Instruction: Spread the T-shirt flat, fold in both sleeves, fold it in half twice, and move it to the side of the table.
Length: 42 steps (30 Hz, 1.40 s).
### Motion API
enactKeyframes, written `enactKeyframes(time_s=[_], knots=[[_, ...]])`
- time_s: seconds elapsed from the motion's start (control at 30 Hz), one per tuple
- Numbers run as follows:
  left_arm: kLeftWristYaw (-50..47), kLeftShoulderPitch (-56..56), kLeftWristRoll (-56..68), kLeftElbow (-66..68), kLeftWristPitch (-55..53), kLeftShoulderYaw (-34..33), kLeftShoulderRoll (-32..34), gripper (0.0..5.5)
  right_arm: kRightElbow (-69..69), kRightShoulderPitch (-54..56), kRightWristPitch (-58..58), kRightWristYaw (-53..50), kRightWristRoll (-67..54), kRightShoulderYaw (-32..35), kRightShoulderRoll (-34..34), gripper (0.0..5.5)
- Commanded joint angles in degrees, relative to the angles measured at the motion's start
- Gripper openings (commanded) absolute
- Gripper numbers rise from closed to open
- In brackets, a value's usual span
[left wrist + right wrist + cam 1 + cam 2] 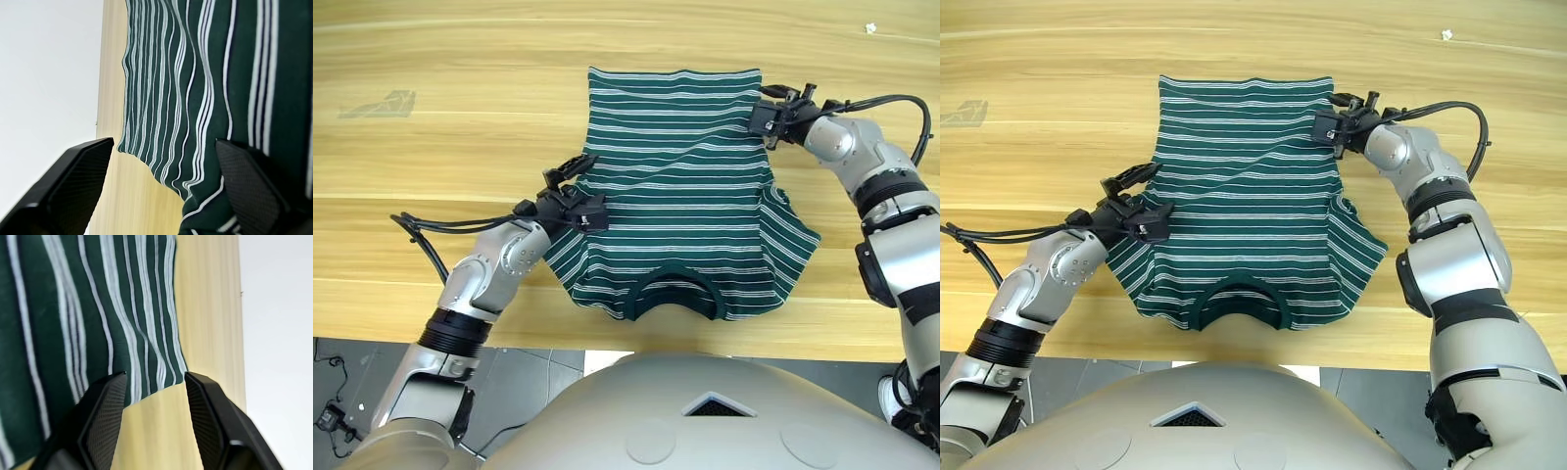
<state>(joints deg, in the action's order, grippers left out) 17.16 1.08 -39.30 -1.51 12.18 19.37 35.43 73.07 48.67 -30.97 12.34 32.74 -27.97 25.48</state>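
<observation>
1. The T-shirt lies mid-table, pretty much spread flat, collar toward the robot. So step one looks basically done.
2. The right sleeve sticks out unfolded; can't tell about the left one. Both half-folds and the move aside are still to do, I'd say.
3. It's dark green with thin white stripes, a bit rippled along the edges.
4. The left gripper sits at the shirt's left edge, fingers wide apart, gripping nothing.
5. The right gripper is at the right edge near the hem, fingers parted and straddling the edge.

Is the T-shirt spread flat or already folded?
Spread, not folded: the T-shirt lies open, collar, hem and a sleeve all showing.
</observation>
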Motion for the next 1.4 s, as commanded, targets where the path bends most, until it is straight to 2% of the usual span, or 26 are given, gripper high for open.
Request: enactKeyframes(time_s=[0.03,0.17,0.2,0.3,0.37,0.43,0.6,0.67,0.83,0.93,1.07,1.3,1.4], knots=[[-0.43,1.13,-0.17,0.92,-0.99,1.45,-2.29,3.87,-0.99,2.71,-2.22,-0.75,-1.94,2.48,-0.18,2.20],[-4.74,-0.25,1.49,-0.62,-1.47,-1.29,-5.22,3.87,-2.95,3.34,-5.20,-0.09,-4.54,5.48,0.42,2.20],[-5.76,-0.13,5.27,-2.40,-1.76,-3.68,-7.11,3.87,-4.03,3.20,-6.36,0.05,-5.65,6.58,0.62,2.20],[-2.99,2.55,24.51,-11.77,-4.13,-13.05,-11.10,3.87,-7.84,2.26,-8.89,-0.33,-8.47,9.66,1.85,2.20],[0.01,5.08,39.12,-20.74,-8.34,-20.03,-11.72,3.87,-12.22,0.17,-10.31,-0.17,-10.77,12.06,3.63,2.20],[1.42,9.08,47.13,-28.24,-11.60,-24.59,-11.32,3.87,-17.47,-2.46,-10.99,0.60,-13.16,14.27,5.10,2.20],[0.65,19.91,46.36,-34.60,-18.31,-30.47,-10.26,3.87,-31.41,-9.09,-8.97,2.08,-17.38,18.66,7.71,2.20],[-0.27,25.13,49.03,-36.28,-21.40,-32.47,-12.61,3.87,-37.99,-13.24,-7.22,2.45,-20.49,21.54,8.61,2.20],[-1.06,34.15,65.43,-35.42,-22.93,-32.32,-25.40,3.87,-51.36,-23.80,-2.05,1.69,-25.52,29.50,11.06,2.20],[-1.01,36.18,72.84,-31.64,-23.28,-33.20,-30.60,3.87,-56.36,-26.38,0.46,1.69,-26.54,31.69,10.94,2.20],[-2.06,34.82,72.56,-24.29,-25.43,-32.24,-31.64,3.87,-61.84,-28.90,3.23,1.39,-26.34,32.58,9.95,2.20],[-3.56,36.62,69.36,-21.82,-26.16,-29.38,-32.60,3.87,-65.03,-29.94,5.34,1.73,-26.41,33.42,9.66,2.20],[-3.44,37.55,69.29,-21.58,-26.04,-28.66,-33.08,3.39,-65.03,-30.01,5.81,1.87,-26.50,33.45,9.50,2.20]])
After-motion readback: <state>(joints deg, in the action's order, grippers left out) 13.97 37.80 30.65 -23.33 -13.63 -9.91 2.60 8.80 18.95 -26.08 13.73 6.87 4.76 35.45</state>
